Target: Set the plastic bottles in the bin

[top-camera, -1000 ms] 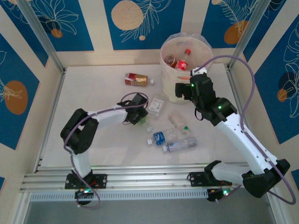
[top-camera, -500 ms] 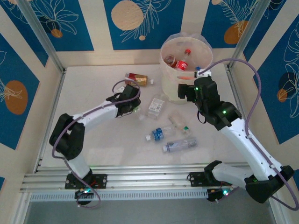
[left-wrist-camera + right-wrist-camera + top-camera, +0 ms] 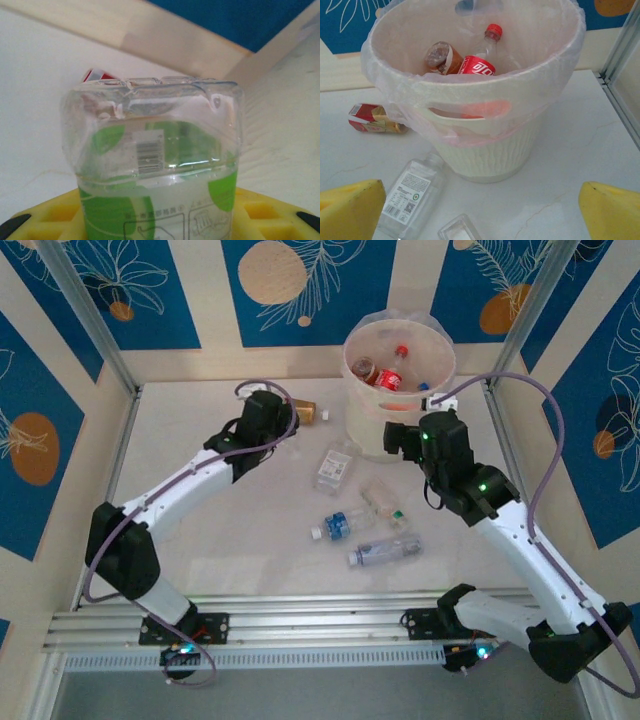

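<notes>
Plastic bottles are pictured split between the bin and the white table. A red-capped cola bottle and a brown-tinted bottle are seen lying inside the bag-lined bucket. A flat clear bottle, a crushed green-capped bottle, a blue-labelled bottle and a pale-labelled bottle are scattered between the arms. A green-labelled bottle is clamped in the left gripper, close to a red-labelled bottle left of the bin. The right gripper is spread wide and empty, just before the bin.
</notes>
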Robot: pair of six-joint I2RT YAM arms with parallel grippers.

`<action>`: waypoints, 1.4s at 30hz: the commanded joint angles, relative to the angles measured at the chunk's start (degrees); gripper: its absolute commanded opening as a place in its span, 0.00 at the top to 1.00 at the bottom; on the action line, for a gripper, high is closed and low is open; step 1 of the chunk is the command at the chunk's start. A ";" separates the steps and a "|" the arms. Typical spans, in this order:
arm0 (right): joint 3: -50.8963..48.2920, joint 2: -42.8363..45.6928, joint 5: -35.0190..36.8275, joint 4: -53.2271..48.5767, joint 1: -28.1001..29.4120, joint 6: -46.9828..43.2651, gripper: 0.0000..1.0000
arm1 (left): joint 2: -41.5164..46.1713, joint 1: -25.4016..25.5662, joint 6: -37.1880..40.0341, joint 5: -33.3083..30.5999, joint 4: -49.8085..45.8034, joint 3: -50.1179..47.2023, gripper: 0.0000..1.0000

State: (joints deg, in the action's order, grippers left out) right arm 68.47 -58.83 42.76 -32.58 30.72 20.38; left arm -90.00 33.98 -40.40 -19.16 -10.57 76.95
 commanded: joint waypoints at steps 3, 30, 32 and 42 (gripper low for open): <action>-2.76 3.53 2.36 2.43 -0.13 2.62 0.01 | 2.85 -0.49 10.40 5.81 7.80 4.87 0.64; -1.87 8.11 8.65 -13.06 1.17 11.42 0.01 | -39.04 2.13 24.90 28.80 11.37 70.41 0.60; -1.69 8.12 8.70 -13.64 1.61 11.59 0.01 | -42.98 2.11 25.58 29.33 9.54 76.06 0.60; -1.76 7.68 9.31 -15.66 3.19 12.82 0.01 | -48.83 2.15 28.74 28.96 7.19 77.74 0.55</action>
State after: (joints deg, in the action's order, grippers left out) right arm 65.76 -51.53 50.22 -47.18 33.39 31.16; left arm -137.45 35.81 -13.85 8.86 -2.90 152.55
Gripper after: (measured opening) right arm 0.993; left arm 0.469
